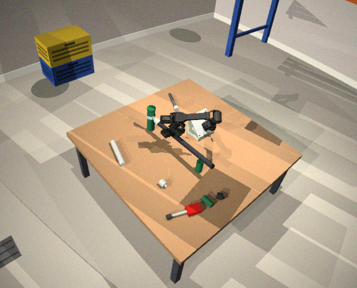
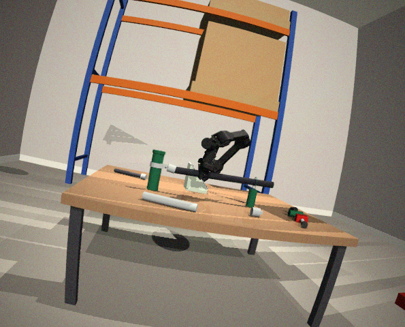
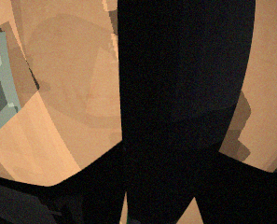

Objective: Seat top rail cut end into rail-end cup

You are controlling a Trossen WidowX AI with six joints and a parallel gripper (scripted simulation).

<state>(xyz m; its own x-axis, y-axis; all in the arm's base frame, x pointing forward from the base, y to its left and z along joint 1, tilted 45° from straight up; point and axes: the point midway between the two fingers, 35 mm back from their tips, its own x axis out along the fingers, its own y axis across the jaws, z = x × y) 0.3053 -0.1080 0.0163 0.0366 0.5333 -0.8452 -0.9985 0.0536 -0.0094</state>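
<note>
The dark top rail (image 1: pixel 188 145) (image 2: pixel 230 178) (image 3: pixel 182 88) runs level above the table. Its far end passes through the loop cap on the small green post (image 1: pixel 198 166) (image 2: pixel 251 197). Its cut end meets the mouth of the pale rail-end cup (image 1: pixel 156 120) (image 2: pixel 170 167), which hangs on the white brace band (image 1: pixel 149 119) (image 2: pixel 155 164). The band sits high on the big green post (image 1: pixel 150 122) (image 2: pixel 155 179), just under the post cap. I cannot tell how deep the rail sits in the cup. My gripper (image 1: pixel 171 131) (image 2: pixel 202 174) (image 3: pixel 156 146) is shut on the rail near the cup end.
On the table (image 1: pixel 249 155) lie a white tube (image 1: pixel 117 152) (image 2: pixel 169 201), a dark rod with a white tip (image 1: pixel 173 101) (image 2: pixel 128 172), a small white cup (image 1: pixel 162 183) (image 2: pixel 255 211), a red block (image 1: pixel 193 209), a green stub (image 1: pixel 207 200) and a dark piece (image 1: pixel 219 195). The arm's pale base (image 1: pixel 198 128) stands behind the rail.
</note>
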